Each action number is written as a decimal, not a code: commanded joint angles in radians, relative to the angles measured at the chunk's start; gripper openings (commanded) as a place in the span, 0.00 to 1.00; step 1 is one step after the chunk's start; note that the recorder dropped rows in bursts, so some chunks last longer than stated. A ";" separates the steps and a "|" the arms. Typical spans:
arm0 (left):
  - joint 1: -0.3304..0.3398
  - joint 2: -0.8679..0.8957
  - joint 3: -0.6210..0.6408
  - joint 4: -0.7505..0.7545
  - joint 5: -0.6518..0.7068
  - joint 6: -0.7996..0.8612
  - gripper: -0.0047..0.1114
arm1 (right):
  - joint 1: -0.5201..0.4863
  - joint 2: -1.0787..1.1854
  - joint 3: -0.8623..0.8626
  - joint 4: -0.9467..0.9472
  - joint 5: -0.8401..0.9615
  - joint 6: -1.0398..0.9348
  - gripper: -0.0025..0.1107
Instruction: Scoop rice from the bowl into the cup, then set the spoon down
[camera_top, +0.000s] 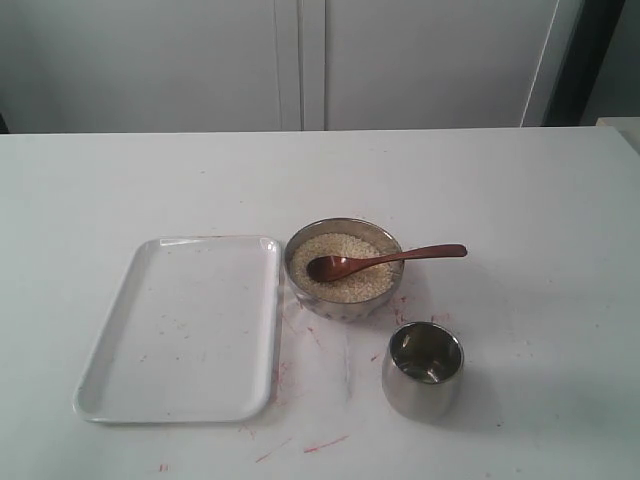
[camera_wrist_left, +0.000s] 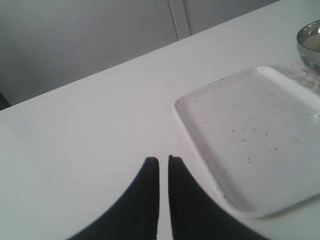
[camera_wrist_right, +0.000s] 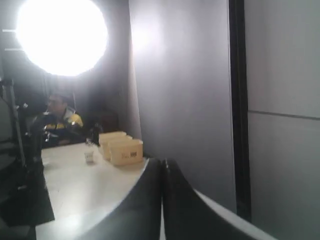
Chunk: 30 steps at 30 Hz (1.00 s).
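Observation:
In the exterior view a shiny metal bowl (camera_top: 344, 303) stands mid-table, filled with off-white rice (camera_top: 340, 282). A dark reddish-brown wooden spoon (camera_top: 385, 260) lies across it, its scoop on the rice and its handle sticking out over the right rim. A polished steel cup (camera_top: 422, 370) stands in front and to the right of the bowl. Neither gripper shows in the exterior view. My left gripper (camera_wrist_left: 163, 159) hovers slightly open above bare table beside the tray, holding nothing; the bowl (camera_wrist_left: 311, 44) peeks in at that view's edge. My right gripper (camera_wrist_right: 162, 161) is shut and empty, pointing away from the table.
A white rectangular tray (camera_top: 180, 330) lies left of the bowl, also seen as the tray (camera_wrist_left: 260, 140) in the left wrist view. Red specks mark the table around bowl and tray. The right wrist view shows a bright lamp (camera_wrist_right: 61, 35), cardboard boxes (camera_wrist_right: 121, 147) and a seated person (camera_wrist_right: 60, 117).

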 joint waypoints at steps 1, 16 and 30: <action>-0.003 -0.001 -0.003 -0.005 -0.006 0.002 0.16 | 0.004 0.088 -0.005 -0.070 -0.070 0.009 0.02; -0.003 -0.001 -0.003 -0.005 -0.006 0.002 0.16 | 0.004 0.126 -0.035 0.560 0.413 0.009 0.02; -0.003 -0.001 -0.003 -0.005 -0.006 0.002 0.16 | 0.004 0.115 -0.035 0.664 0.679 0.009 0.02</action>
